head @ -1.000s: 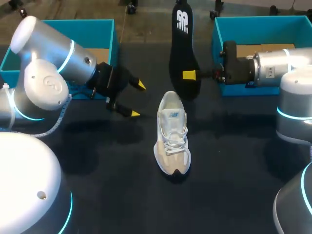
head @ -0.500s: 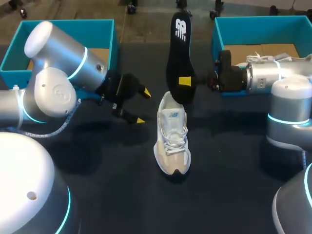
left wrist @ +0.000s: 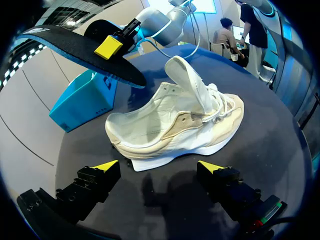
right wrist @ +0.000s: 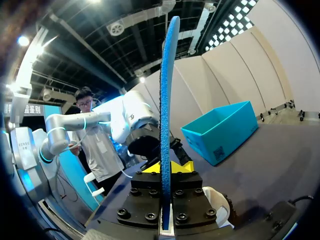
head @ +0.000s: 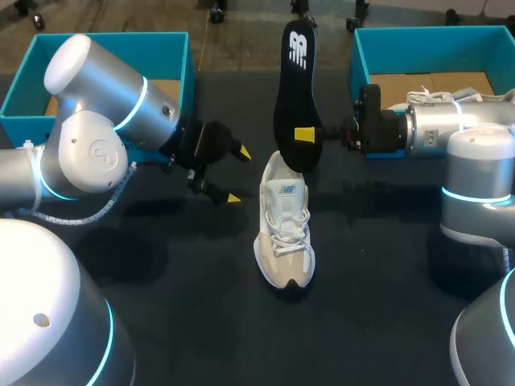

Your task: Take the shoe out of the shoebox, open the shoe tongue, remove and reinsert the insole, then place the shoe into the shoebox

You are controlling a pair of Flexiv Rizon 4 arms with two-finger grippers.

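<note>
the shoe (head: pixel 283 233) stands on its sole on the dark table (head: pixel 386 305), outside both boxes, toe toward the robot and heel away; its tongue (left wrist: pixel 192 82) is pulled up and forward, so the mouth of the shoe lies open; the insole (head: pixel 296 96) is out of the shoe, held on edge in the air just above and beyond the shoe's heel, its lower end close over the heel opening, though i cannot tell whether it touches the collar; the right gripper (head: pixel 310 135), coming in from the shoe's right, is pinched narrow on the insole with a finger on each face; the left gripper (head: pixel 235 174) hangs just beside the shoe on its left, spread wide and holding nothing, with the shoe's side ahead of its fingers rather than between them; a teal shoebox (head: pixel 113 39) sits beyond the shoe to its left and a second teal shoebox (head: pixel 434 34) beyond it to its right, both well apart from it; as i judge it, taking the shoe out, opening the tongue and pulling the insole are done; putting the insole back looks like the step in hand; left to do are sliding it in, seating it flat, and setting the shoe into a shoebox.
</note>
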